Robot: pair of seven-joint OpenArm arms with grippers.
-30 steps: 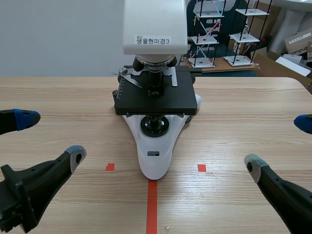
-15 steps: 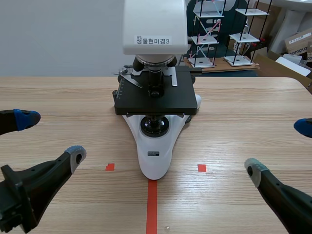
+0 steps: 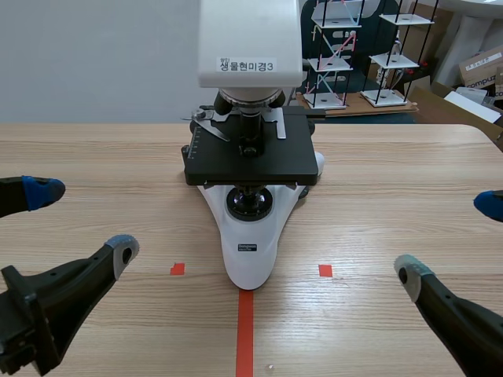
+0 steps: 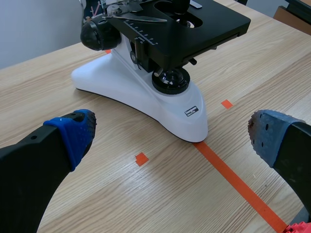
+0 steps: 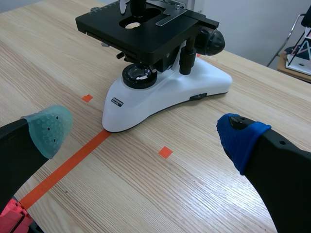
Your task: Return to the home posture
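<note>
Both arms sit low at the near side of the counter (image 3: 409, 169). The left end effector (image 3: 82, 220) and right end effector (image 3: 448, 236) are spread wide and empty, flanking the microscope (image 3: 250, 196) without touching it. The home posture looks all but reached; at most, a slight settling remains.

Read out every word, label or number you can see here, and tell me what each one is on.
"생물현미경3": white label on the microscope head.
Tiny print above it on that label: too small to read.
Dark plate on the microscope base: lettering too small to read.
Stage scale: tick marks only, numbers not legible.
"compu...": cardboard box in the background, rest unreadable.
</note>
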